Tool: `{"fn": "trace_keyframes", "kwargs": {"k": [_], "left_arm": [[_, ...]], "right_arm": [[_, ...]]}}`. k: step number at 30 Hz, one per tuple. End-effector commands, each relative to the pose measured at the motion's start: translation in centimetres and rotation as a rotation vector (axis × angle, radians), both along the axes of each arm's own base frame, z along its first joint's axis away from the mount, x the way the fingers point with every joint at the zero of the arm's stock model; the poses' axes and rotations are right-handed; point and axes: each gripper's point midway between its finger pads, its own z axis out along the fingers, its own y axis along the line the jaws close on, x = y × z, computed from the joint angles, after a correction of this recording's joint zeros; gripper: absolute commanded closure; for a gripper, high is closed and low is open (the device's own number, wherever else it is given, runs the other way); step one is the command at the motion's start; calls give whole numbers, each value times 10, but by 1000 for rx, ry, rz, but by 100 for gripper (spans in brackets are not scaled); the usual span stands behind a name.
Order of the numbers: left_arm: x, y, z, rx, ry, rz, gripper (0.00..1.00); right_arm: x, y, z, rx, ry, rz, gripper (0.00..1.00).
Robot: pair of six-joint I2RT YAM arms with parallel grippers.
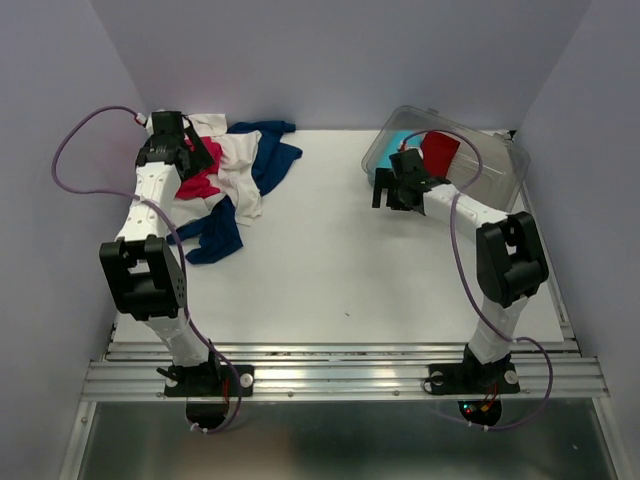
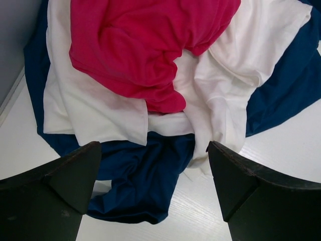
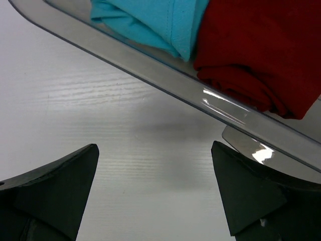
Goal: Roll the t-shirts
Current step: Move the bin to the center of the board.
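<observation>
White table; left claw wide, empty above t-shirts; right claw likewise beside bin, rolls clearest, perhaps, wrist-side.

On the table, the heap of t-shirts lies well left of the bin; inside the bin, two rolls sit side by side, touching
</observation>
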Motion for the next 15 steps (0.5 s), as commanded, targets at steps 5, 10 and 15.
{"fn": "trace_keyframes", "kwargs": {"k": [5, 10, 15], "left_arm": [[18, 10, -1, -4, -6, 17, 1], [24, 9, -7, -14, 3, 7, 1], [32, 17, -7, 2, 7, 29, 1]], "right_arm": [[38, 0, 29, 18, -110, -9, 0], [46, 10, 32, 43, -115, 27, 0], [38, 25, 38, 104, -105, 99, 0]]}}
